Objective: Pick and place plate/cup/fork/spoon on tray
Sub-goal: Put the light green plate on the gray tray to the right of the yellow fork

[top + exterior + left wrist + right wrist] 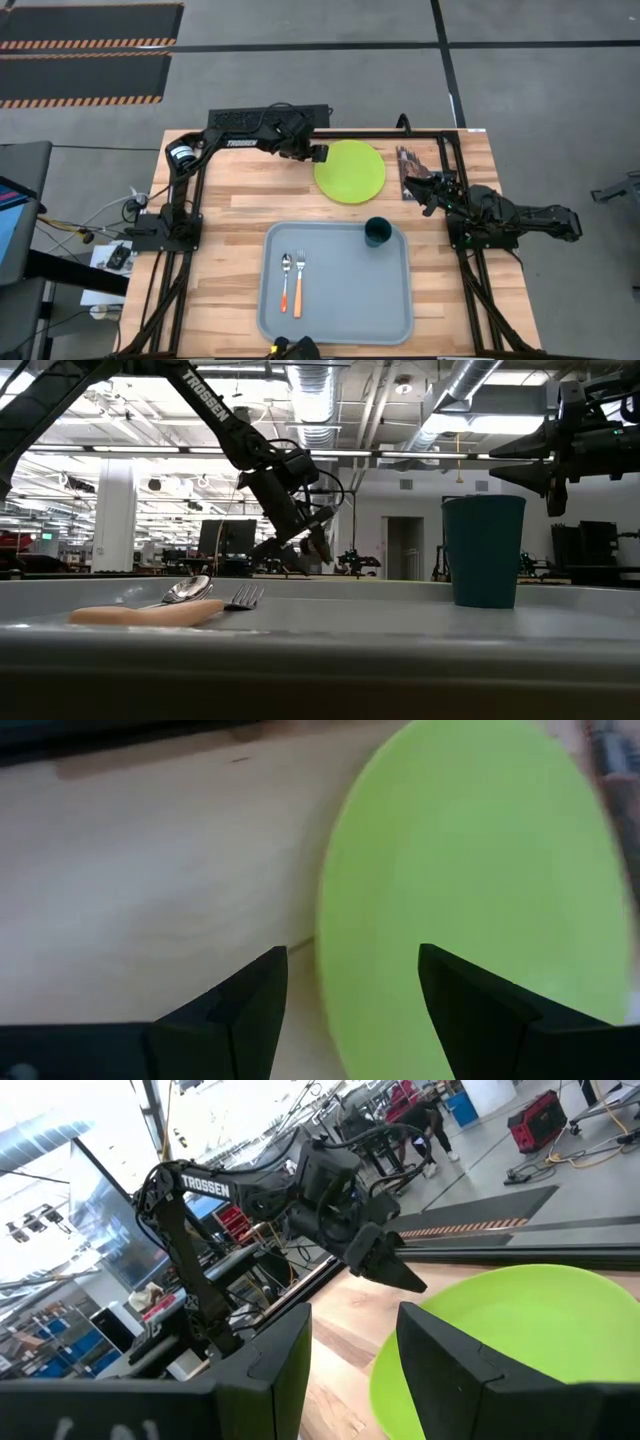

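Observation:
The lime-green plate [350,172] lies flat on the wooden table beyond the tray [400,310]. My left gripper [320,153] is open just over the plate's left rim [335,920], with one finger over bare wood and one over the plate [470,890]; I see no touch. My right gripper [428,190] is open and empty, raised to the right of the plate [520,1340]. The teal cup [378,233] stands upright in the tray's far right corner. The spoon [285,280] and fork [298,283] lie side by side on the tray's left half.
A dark flat object [410,170] lies on the table right of the plate, under my right gripper. Black frame rails [190,200] run along both sides of the table. Bare wood [235,180] lies left of the plate.

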Tool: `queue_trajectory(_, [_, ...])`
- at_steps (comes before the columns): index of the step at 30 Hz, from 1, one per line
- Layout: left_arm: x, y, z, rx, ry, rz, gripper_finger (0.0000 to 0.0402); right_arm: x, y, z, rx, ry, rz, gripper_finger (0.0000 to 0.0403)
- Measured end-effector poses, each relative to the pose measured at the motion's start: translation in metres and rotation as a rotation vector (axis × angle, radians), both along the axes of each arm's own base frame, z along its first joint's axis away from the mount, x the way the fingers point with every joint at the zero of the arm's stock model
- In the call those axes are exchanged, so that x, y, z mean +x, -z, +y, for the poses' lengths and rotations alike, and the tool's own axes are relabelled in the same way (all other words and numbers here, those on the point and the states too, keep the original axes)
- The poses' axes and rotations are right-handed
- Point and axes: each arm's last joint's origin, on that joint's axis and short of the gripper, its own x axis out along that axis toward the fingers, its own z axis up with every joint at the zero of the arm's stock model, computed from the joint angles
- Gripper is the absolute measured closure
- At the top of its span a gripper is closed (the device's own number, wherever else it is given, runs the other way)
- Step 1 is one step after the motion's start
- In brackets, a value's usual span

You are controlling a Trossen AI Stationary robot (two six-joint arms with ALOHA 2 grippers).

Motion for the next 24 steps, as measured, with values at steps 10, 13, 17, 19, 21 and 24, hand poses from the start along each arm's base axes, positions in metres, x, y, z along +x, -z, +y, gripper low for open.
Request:
queue_trajectory(10, [0.006,0.022,-0.004,-0.114,0.026,0.006,0.0189,0.000,0.000,0.000,-0.001,0.000,0.000,0.0228])
queue_trajectory(13, [0.013,0.023,-0.007,-0.101,0.035,0.017,0.0189,0.000,0.000,0.000,0.001,0.001,0.005,0.0228])
queue_trajectory(17, [0.013,0.022,-0.006,-0.105,0.036,0.023,0.0190,0.001,0.001,-0.001,0.002,0.005,0.012,0.0228])
queue_trajectory(19, [0.013,0.022,-0.006,-0.115,0.030,0.021,0.0198,0.001,0.001,-0.001,0.002,0.006,0.011,0.0228])
queue_trajectory(21, [0.012,0.022,-0.005,-0.125,0.013,0.025,0.0216,0.001,0.001,-0.001,0.002,0.006,0.012,0.0228])
queue_trajectory(24, [0.011,0.023,-0.006,-0.117,0.002,0.048,0.0261,0.001,0.001,-0.001,0.002,0.006,0.012,0.0228])
